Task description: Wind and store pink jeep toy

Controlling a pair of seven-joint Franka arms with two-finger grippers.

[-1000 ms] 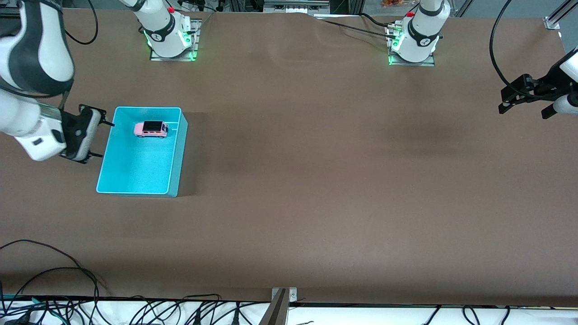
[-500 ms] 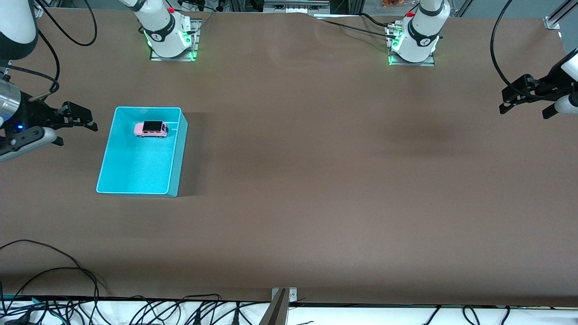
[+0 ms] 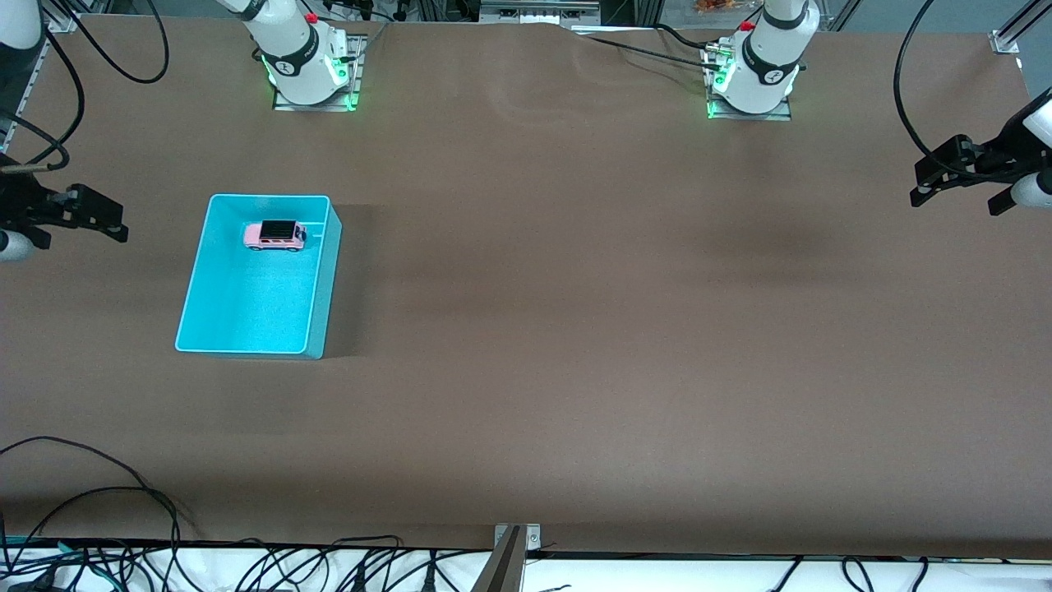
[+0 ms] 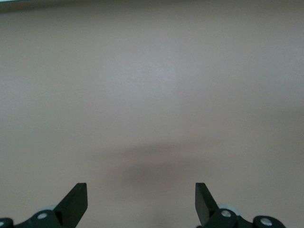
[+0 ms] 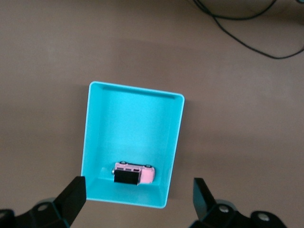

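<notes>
We see the pink jeep toy (image 3: 275,235) resting inside the cyan bin (image 3: 246,329), clear of our right gripper (image 3: 94,218), whose fingers are spread empty; left gripper (image 3: 945,177) fingers likewise released over bare table (image 3: 575,329).

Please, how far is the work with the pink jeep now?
Storing looks done: the jeep stands in the cyan bin. Nothing is in hand: the right hand is open beside the bin, and the left hand waits open at its end of the table. Nothing visible remains.
</notes>
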